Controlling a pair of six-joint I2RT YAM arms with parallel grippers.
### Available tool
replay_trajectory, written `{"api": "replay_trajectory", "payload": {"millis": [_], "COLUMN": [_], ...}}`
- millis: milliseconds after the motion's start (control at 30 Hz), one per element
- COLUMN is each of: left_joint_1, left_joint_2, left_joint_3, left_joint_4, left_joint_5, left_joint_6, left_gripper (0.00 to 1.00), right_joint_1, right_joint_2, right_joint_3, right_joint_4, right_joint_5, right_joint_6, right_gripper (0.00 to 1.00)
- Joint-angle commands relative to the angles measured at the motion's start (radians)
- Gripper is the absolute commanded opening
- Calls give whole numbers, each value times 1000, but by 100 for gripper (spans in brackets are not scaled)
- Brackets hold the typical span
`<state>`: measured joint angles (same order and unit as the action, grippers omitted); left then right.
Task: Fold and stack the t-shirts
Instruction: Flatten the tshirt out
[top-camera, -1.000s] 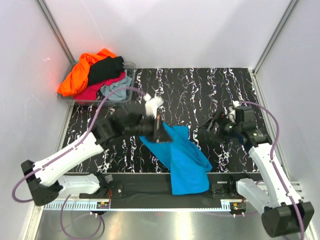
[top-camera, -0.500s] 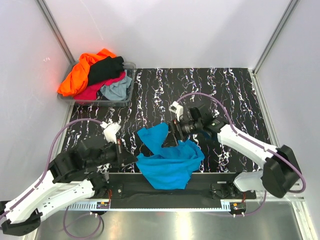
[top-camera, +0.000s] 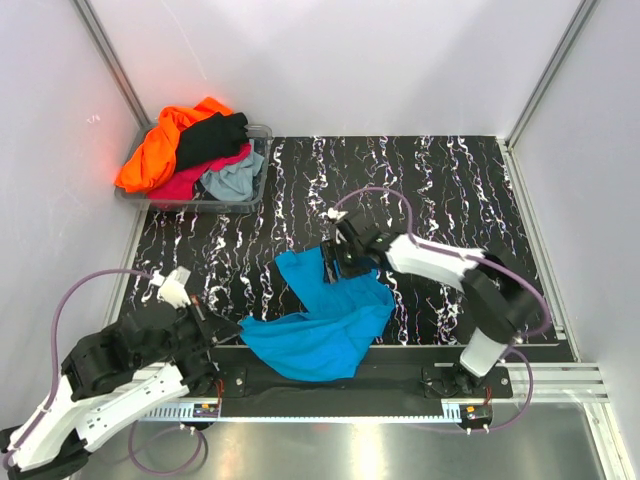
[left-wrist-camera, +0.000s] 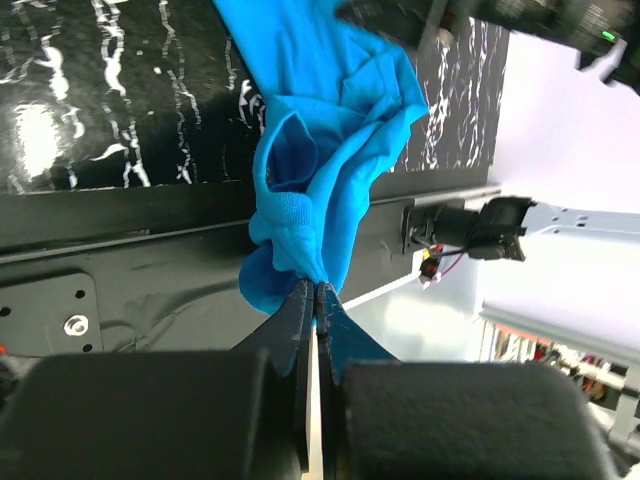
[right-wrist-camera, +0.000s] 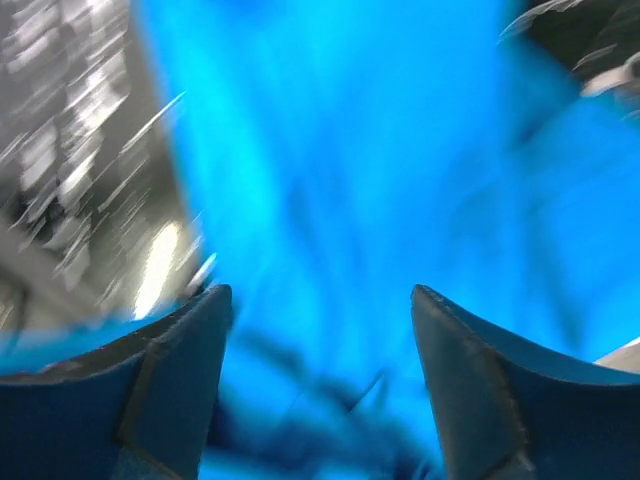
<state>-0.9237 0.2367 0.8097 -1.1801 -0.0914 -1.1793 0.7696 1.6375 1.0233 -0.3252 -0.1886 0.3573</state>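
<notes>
The turquoise-blue t-shirt lies crumpled at the middle of the tabletop's near edge, partly spilling over it, with the left tool pinched tight on a bunched corner at its left end. The right tool hangs over the shirt's far part with its fingers spread wide. An orange t-shirt, a black t-shirt, a crimson-pink t-shirt and a grey t-shirt are heaped in the clear plastic bin at the far left corner.
</notes>
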Motion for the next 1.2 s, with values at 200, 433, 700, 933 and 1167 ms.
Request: {"api": "replay_trajectory", "payload": {"millis": [200, 433, 700, 933, 1167], "left_joint_1": [2, 0, 5, 328, 402], "left_joint_2": [-43, 48, 456, 684, 595], "left_joint_3": [9, 92, 362, 588, 534], "left_joint_4": [-23, 32, 211, 356, 482], "left_joint_5": [-77, -151, -387, 59, 507], "left_joint_6": [-60, 73, 397, 723, 788], "left_gripper": [0, 0, 0, 0, 0], "right_joint_1": [10, -12, -23, -6, -6], "right_joint_2": [278, 205, -397, -642, -503], "right_joint_3": [208, 230, 92, -101, -62], "right_joint_4": [-72, -286, -699, -377, 113], "right_joint_5": [325, 650, 652, -43, -270], "right_joint_6": [72, 123, 270, 197, -49], "right_gripper": [55, 0, 0, 2, 79]}}
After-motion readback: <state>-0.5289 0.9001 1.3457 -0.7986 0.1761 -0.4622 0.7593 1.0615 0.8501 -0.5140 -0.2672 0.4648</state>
